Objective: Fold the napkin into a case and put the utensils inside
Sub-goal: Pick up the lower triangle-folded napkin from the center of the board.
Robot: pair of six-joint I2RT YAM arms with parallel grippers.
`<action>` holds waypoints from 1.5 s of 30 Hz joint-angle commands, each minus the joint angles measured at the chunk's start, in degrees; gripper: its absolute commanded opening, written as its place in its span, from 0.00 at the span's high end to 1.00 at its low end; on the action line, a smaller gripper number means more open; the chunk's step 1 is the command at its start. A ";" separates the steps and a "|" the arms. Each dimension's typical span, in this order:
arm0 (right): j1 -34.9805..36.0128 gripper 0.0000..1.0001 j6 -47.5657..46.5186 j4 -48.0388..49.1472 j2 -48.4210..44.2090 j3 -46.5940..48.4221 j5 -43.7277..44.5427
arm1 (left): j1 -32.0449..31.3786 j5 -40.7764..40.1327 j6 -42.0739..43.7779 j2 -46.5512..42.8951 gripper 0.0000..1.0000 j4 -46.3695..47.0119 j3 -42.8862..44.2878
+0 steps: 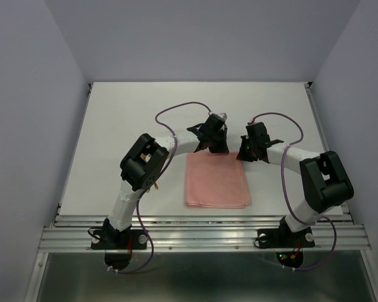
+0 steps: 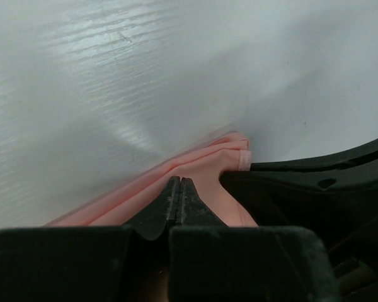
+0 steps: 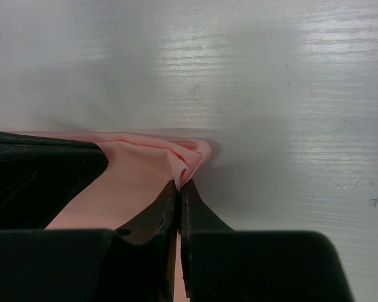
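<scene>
A white table is shown from above, with two arms bolted at its near edge. The napkin, salmon-pink, is laid flat near the middle of the table as a folded, roughly square pad, its layered edges visible along the far side. The left arm and the right arm are both bent inward toward that far edge. The left gripper is set at the far edge of the napkin, right of its middle, with its jaws pressed together, and creases in the cloth are drawn up to its tips; cloth appears to be pinched there, though the contact itself is hidden. The right gripper is closed on a raised fold at the far right corner.
</scene>
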 commanded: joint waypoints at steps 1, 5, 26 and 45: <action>-0.26 0.99 -0.09 1.98 0.78 2.31 -1.36 | -0.38 1.81 -0.99 0.20 1.00 1.93 3.97; -0.26 0.99 -0.09 1.90 0.87 2.66 -1.79 | -0.30 1.89 -0.91 3.27 1.00 1.67 5.02; 0.35 0.99 2.99 -3.90 -3.18 6.52 -3.74 | -0.12 1.37 -1.61 4.61 1.00 4.04 0.90; 0.35 0.99 2.55 -2.76 -0.89 3.54 2.60 | -2.14 -3.47 0.15 -5.16 1.00 4.74 -5.97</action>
